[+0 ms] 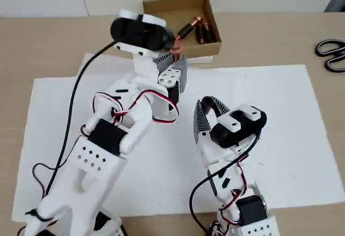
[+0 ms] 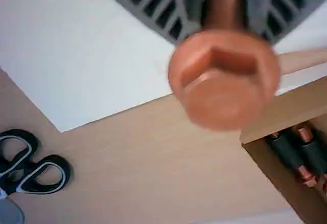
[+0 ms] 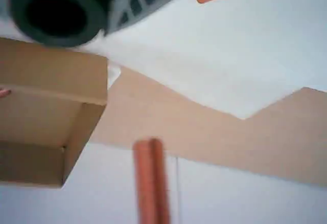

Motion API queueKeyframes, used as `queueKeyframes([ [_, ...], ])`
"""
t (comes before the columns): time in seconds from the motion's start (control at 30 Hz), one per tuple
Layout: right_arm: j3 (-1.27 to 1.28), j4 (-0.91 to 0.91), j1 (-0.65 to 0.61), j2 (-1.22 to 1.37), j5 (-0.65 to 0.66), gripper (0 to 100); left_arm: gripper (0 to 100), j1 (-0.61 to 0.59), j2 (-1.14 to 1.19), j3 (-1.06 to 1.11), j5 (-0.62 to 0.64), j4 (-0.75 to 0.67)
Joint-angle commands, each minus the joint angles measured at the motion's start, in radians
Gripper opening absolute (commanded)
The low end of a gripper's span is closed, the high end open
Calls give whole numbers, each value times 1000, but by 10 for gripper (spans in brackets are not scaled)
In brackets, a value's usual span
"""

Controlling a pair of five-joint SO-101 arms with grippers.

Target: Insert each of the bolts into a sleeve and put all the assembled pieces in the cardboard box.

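- Copper bolt (image 2: pixel 225 78) pinched between the grey fingers (image 2: pixel 148 1) of the left gripper (image 1: pixel 173 63), hex head end-on toward the wrist camera.
- Just ahead of that gripper's tips: near wall of the cardboard box (image 1: pixel 172 1), open top up, with assembled pieces (image 1: pixel 198 29) lying against its right-side wall.
- Bolt over the far edge of the white sheet (image 1: pixel 269 117), just short of the box rim; not yet inside.
- Dark sleeve (image 3: pixel 56 12) clamped in the right gripper (image 1: pixel 207 115), bore end-on in the right wrist view.
- Right gripper near the left one, behind it and to its side, over the middle of the sheet; narrow strip of bare sheet between the two.
- Outward from the right gripper: wide bare sheet on its outer side, then the tan table (image 1: pixel 43 42).
- Scissors (image 1: pixel 331 54) well apart from both grippers, off the sheet, by the table's edge.
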Motion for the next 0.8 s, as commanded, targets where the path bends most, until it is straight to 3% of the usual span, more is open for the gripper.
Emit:
queueKeyframes([
  [0.0, -15, -33, 12, -15, -9, 4, 6, -3, -40, 53, -6, -75],
  [0.13, -11, -25, 12, -15, -9, 4, 6, -5, -40, 48, -49, 9],
  [0.3, -11, -25, 8, -15, -9, 4, 6, -3, -38, 8, -64, 14],
  [0.53, 12, -24, 7, -15, -9, 4, 6, 48, -37, -76, -244, 115],
  [0.77, 41, -28, 5, -15, -11, 4, 6, 71, -37, -82, -252, 144],
])
